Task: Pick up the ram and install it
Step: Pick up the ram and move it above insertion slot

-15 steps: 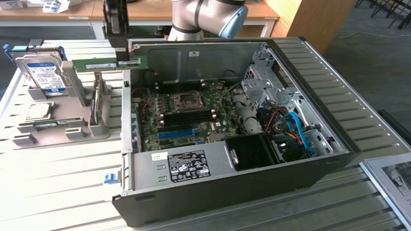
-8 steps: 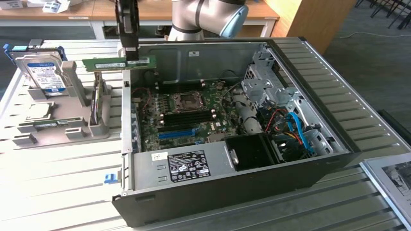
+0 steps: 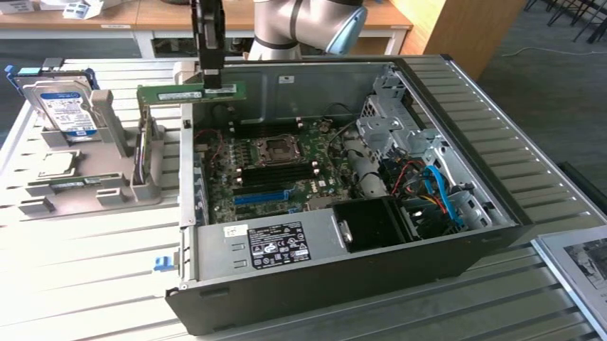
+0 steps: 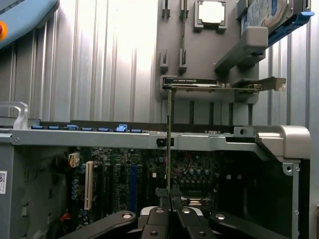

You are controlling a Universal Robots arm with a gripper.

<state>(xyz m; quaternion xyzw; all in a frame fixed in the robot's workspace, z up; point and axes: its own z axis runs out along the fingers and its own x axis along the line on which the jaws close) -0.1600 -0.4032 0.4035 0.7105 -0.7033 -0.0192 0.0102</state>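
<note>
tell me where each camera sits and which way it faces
Exterior view: off the arm, up high, looking down into the open computer case; the arm and gripper show.
Wrist view: on the wrist, looking past the gripper at the motherboard.
Shared: the ram, held by the gripper; the case; the hard drive.

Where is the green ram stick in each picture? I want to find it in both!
Exterior view: the ram hangs level in the gripper, above the open computer case, over its corner at the exterior view's left.
Wrist view: the ram is seen edge-on, a thin line running out from the gripper across the case wall.
Shared landmark: the blue-labelled hard drive standing in the grey holder.
</note>
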